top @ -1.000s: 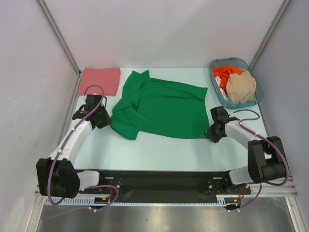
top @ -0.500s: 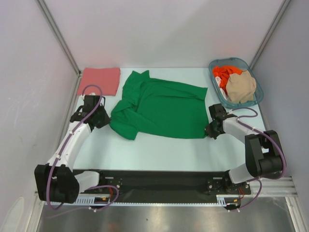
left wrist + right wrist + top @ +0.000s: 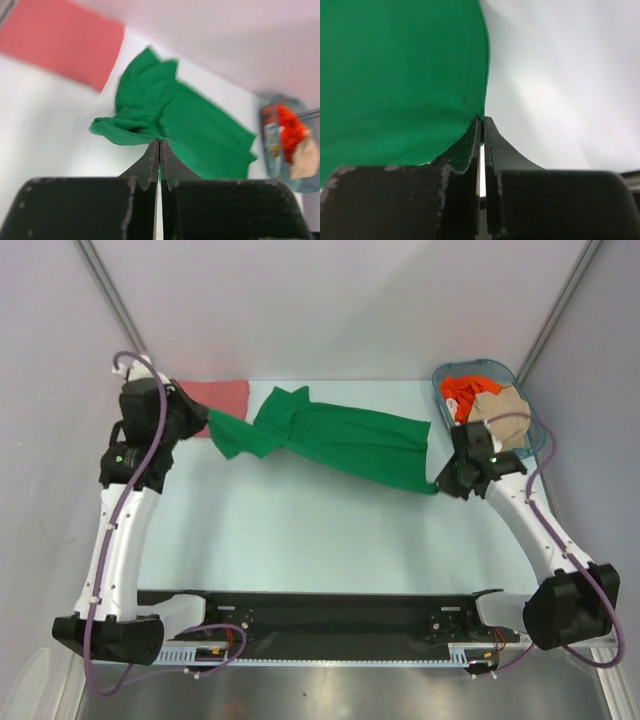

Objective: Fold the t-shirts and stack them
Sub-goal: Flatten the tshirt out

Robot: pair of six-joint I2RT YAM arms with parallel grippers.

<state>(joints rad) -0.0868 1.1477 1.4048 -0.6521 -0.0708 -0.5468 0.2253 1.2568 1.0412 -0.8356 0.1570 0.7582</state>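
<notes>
Across the pale table [image 3: 300,540], as I see it from the overhead camera, the bright green t-shirt [image 3: 345,440] is the largest thing. It is drawn out into a long, creased band running from far left to right, with each end pinched by one of my arms. I cannot tell whether its sagging middle touches the table.

At the far left, my left gripper [image 3: 159,141] is raised, with its jaws clenched together on a bunched edge of the green cloth. The rest of the shirt spreads away beyond the fingertips. At the right, my right gripper [image 3: 483,118] sits lower, with its jaws pressed tight on a corner of the same shirt (its wrist camera shows green filling the left half of the view and bare table to the right).

The salmon-pink t-shirt [image 3: 228,396] lies folded flat in the far left corner. It is partly hidden behind my left arm and sits just beside the green shirt's held end.

The blue-grey plastic basket [image 3: 536,428] stands in the far right corner, just beyond my right wrist. Inside it, the orange-red t-shirt [image 3: 460,392] is crumpled at the far end, and the beige t-shirt [image 3: 508,408] is heaped against it at the nearer end.
</notes>
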